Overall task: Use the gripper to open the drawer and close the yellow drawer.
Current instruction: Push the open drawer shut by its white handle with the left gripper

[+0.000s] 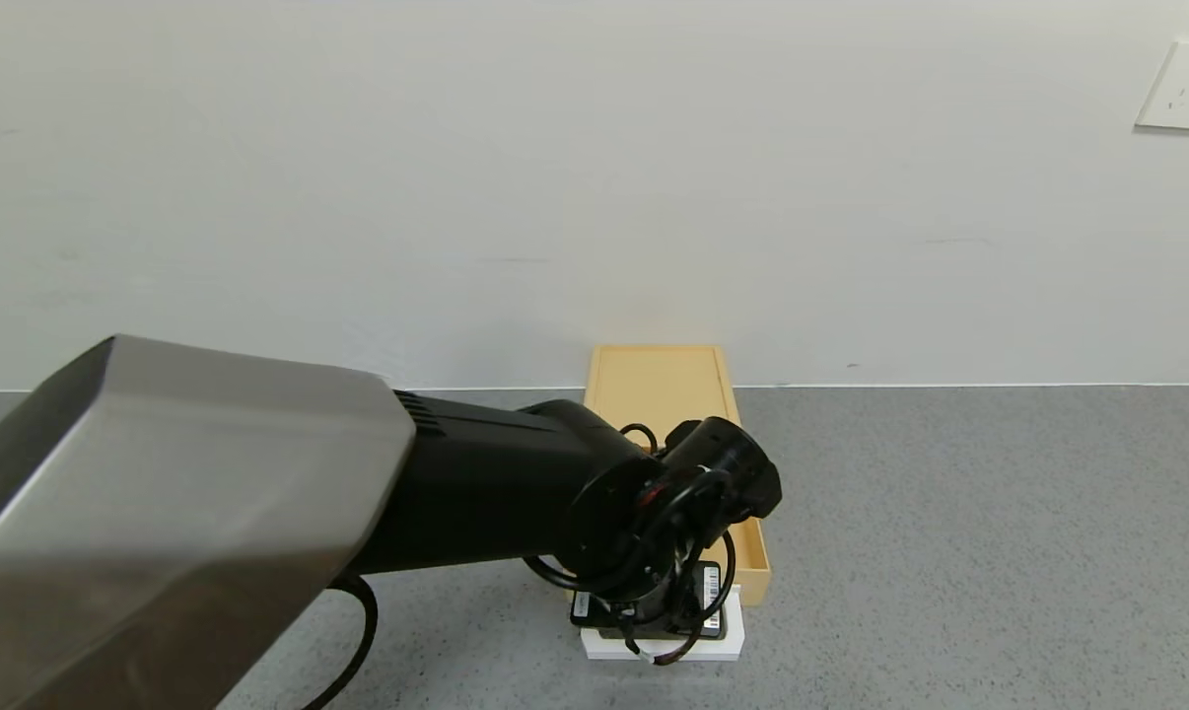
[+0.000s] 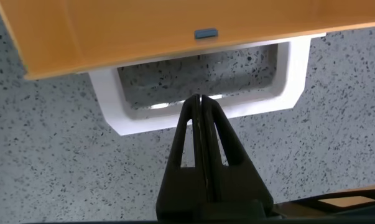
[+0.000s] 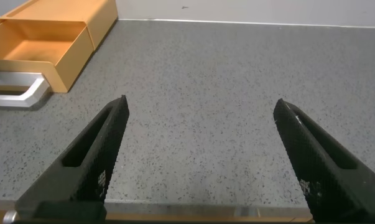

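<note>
My left gripper (image 2: 199,102) sits at the near end of the pulled-out yellow drawer (image 1: 665,394), fingers pressed together, tips above the near edge of the white loop handle (image 2: 287,68). My right gripper (image 3: 199,146), well right, is spread wide.
</note>
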Controlling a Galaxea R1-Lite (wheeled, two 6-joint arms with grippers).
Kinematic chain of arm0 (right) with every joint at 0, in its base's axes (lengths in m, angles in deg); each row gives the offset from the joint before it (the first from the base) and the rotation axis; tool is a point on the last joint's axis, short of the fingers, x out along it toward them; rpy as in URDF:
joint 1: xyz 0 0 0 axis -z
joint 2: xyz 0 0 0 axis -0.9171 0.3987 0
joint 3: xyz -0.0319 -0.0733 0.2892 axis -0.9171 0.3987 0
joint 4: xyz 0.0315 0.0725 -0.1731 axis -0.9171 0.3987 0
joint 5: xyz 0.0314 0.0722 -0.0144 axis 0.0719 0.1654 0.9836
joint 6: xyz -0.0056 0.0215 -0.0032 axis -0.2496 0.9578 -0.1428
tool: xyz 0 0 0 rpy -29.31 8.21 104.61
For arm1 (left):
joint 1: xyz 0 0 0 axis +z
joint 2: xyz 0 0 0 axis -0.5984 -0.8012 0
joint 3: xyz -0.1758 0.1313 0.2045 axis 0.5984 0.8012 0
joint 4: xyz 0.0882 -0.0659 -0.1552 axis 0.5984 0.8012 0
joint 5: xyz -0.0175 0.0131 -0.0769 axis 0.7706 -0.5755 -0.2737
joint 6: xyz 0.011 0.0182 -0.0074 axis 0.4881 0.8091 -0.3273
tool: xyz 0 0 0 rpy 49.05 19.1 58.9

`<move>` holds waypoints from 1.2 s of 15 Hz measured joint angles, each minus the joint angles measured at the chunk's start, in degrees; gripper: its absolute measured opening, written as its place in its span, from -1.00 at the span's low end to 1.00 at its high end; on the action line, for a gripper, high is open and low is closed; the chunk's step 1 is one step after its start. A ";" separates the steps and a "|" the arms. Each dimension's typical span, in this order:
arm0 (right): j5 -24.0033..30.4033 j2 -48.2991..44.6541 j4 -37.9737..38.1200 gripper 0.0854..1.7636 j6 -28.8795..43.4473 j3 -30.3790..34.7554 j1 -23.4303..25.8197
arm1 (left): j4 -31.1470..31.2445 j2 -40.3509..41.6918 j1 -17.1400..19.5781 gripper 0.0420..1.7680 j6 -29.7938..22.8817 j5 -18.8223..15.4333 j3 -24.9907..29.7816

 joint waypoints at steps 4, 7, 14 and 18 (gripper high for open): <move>-0.02 0.00 0.00 0.94 0.00 0.00 0.00 | 0.09 -2.45 0.00 -0.92 -0.27 0.00 -2.15; 0.00 0.00 -0.02 0.94 -0.02 0.00 0.00 | 0.00 -3.63 0.00 -0.92 -0.51 0.05 -2.90; 0.00 0.00 0.00 0.94 -0.02 0.00 0.00 | -0.24 -6.31 0.65 -0.92 -0.24 1.18 -6.28; 0.00 0.00 0.00 0.94 0.00 0.00 0.00 | -0.33 -7.24 1.16 -0.92 0.01 3.36 -7.91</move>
